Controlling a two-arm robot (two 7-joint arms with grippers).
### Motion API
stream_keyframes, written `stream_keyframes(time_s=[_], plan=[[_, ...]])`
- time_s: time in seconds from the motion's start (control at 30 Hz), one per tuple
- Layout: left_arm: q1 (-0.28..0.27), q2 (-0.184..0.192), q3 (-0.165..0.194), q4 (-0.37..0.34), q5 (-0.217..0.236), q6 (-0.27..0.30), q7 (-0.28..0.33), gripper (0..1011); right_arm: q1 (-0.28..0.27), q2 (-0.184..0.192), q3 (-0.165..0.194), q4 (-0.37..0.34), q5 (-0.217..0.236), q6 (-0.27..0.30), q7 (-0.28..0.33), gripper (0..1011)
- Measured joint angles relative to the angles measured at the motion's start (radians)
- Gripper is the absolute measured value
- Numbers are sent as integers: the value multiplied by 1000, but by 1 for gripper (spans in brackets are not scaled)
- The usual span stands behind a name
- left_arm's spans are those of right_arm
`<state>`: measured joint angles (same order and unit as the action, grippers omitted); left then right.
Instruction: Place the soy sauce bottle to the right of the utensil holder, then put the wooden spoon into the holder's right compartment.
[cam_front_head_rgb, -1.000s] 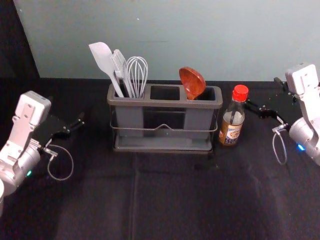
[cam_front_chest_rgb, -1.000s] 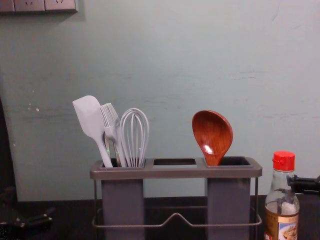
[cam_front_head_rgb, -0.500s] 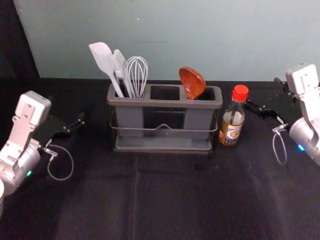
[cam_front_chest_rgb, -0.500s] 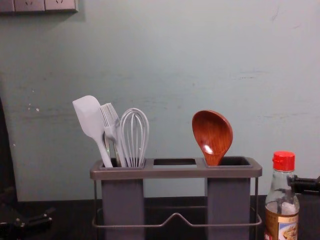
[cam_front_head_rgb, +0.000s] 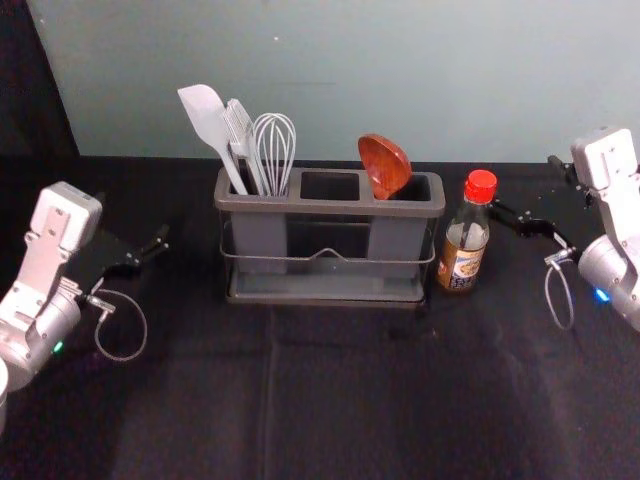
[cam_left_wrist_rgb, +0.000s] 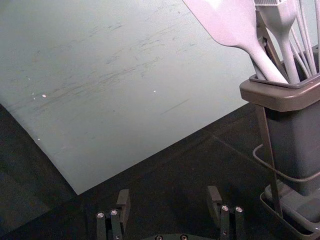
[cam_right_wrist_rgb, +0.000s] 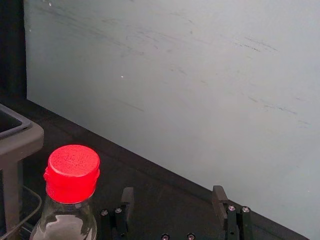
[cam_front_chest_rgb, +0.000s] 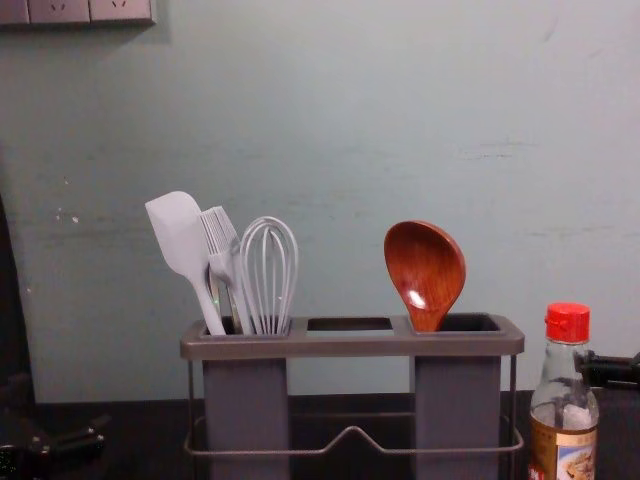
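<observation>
The soy sauce bottle (cam_front_head_rgb: 465, 245) stands upright just right of the utensil holder (cam_front_head_rgb: 330, 207). The wooden spoon (cam_front_head_rgb: 385, 165) is in the holder's right compartment, bowl up, leaning slightly left; its lower handle is hidden. My right gripper (cam_front_head_rgb: 527, 188) is beside the bottle on its right, one finger close to the neck. The right wrist view has the right gripper (cam_right_wrist_rgb: 173, 192) open and empty, with the bottle's red cap (cam_right_wrist_rgb: 73, 172) outside its fingers. My left gripper (cam_front_head_rgb: 132, 220) is left of the holder; in its wrist view the left gripper (cam_left_wrist_rgb: 169, 194) is open, holding nothing.
A spatula (cam_front_head_rgb: 208, 120), a brush (cam_front_head_rgb: 242, 140) and a whisk (cam_front_head_rgb: 274, 150) stand in the holder's left compartment. The wall (cam_front_head_rgb: 330, 60) rises behind the dark tabletop (cam_front_head_rgb: 330, 400). A wire rail (cam_front_chest_rgb: 300, 450) runs across the holder's front.
</observation>
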<state>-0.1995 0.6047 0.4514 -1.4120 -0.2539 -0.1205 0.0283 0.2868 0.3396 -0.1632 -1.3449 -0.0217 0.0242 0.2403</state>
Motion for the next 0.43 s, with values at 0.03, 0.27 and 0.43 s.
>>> stream_keyframes(time_s=[0.03, 0.27, 0.43], plan=[[0, 0, 0, 0, 0, 0, 0, 1005, 0, 0, 0, 0, 0, 0, 0, 1003], [0, 0, 0, 0, 0, 0, 0, 1005, 0, 0, 0, 0, 0, 0, 0, 1003], [0, 0, 0, 0, 0, 0, 0, 1005, 0, 0, 0, 0, 0, 0, 0, 1002]])
